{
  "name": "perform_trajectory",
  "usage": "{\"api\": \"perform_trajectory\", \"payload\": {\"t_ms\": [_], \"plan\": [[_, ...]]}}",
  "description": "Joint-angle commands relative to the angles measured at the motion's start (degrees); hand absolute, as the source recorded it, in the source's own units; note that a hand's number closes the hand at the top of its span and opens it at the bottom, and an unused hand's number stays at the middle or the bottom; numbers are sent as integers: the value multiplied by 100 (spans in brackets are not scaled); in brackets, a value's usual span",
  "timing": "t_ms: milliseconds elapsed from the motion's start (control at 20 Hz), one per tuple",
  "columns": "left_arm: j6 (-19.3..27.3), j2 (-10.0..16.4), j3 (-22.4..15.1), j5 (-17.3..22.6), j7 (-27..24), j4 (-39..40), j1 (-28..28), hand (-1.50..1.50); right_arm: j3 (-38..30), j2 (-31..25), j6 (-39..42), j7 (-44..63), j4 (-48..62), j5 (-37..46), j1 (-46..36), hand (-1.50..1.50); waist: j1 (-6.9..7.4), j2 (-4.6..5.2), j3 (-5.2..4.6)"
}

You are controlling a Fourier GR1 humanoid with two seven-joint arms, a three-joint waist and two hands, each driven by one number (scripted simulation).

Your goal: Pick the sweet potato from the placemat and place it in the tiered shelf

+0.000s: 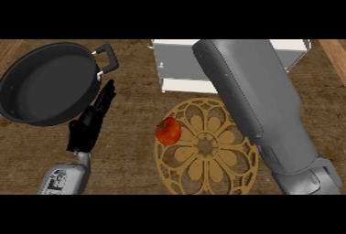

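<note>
Sweet potato (169, 130): one, reddish-orange, lying on the left rim of the round cut-out placemat (202, 176), touched by nothing.

Tiered shelf (175, 64): white, at the far side of the counter (135, 173), just beyond the placemat, partly covered by the right forearm (256, 100).

Right hand: we cannot find it. The forearm slants up across the placemat's right side and over the shelf, and its far end hides whatever lies past it.

Left hand (91, 123): empty, fingers straight, beside the black pan (47, 82), left of the placemat.

Step in hand, as we judge it: the pick is not yet made.

Next move: we would bring a hand down over the sweet potato, close around it, then lift and carry it to the shelf.
</note>
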Motion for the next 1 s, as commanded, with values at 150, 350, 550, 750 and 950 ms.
{"api": "perform_trajectory", "payload": {"t_ms": [150,350,550,750,950], "plan": [[104,-99,18,-132,-324,307,79,0,-333,-120,-779,-560,179,-364,352,150,-47,-13,-1],[-22,-9,39,-10,-18,-53,138,0,-309,-358,-52,636,708,794,294,150,-88,-46,-8],[174,-93,191,-102,-202,432,-144,0,-369,-278,164,968,161,952,516,-150,-133,-45,-3],[69,-183,5,-104,-267,213,127,0,-523,-155,-103,1002,-29,911,544,-150,-63,-31,-2],[-144,126,328,87,-175,216,-88,0,-548,23,-64,923,-826,759,776,-150,-86,-38,-2]]}}
